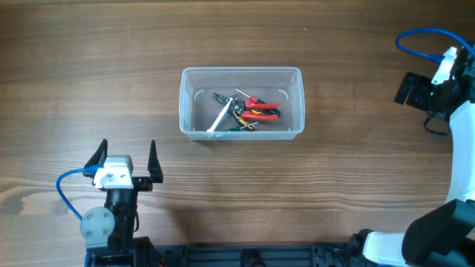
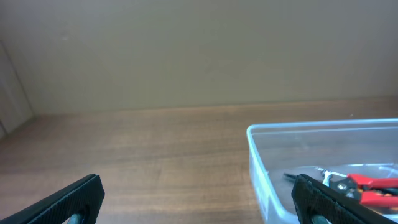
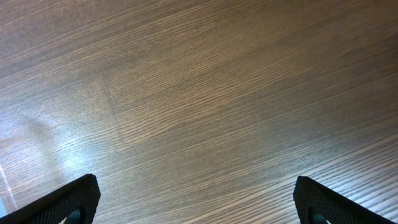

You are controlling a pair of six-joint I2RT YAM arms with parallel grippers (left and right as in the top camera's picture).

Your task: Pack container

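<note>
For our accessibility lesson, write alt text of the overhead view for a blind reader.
A clear plastic container sits centred on a wooden table, holding red-handled pliers and other small tools. The open left gripper is at the lower left; the right arm is at the right edge.

The left arm (image 1: 122, 204) is black, with a white block (image 1: 113, 172) behind the left gripper (image 1: 128, 145), a grey round joint (image 1: 96, 220) lower down, and a blue left cable (image 1: 65, 191) looping off its side. The right arm (image 1: 462, 141) has smooth white rounded links, a black wrist (image 1: 419, 90) and a blue right cable (image 1: 423, 33) curving in an arc above it. The fingers (image 2: 69, 198) of both arms are black, flat and finely ribbed
</note>
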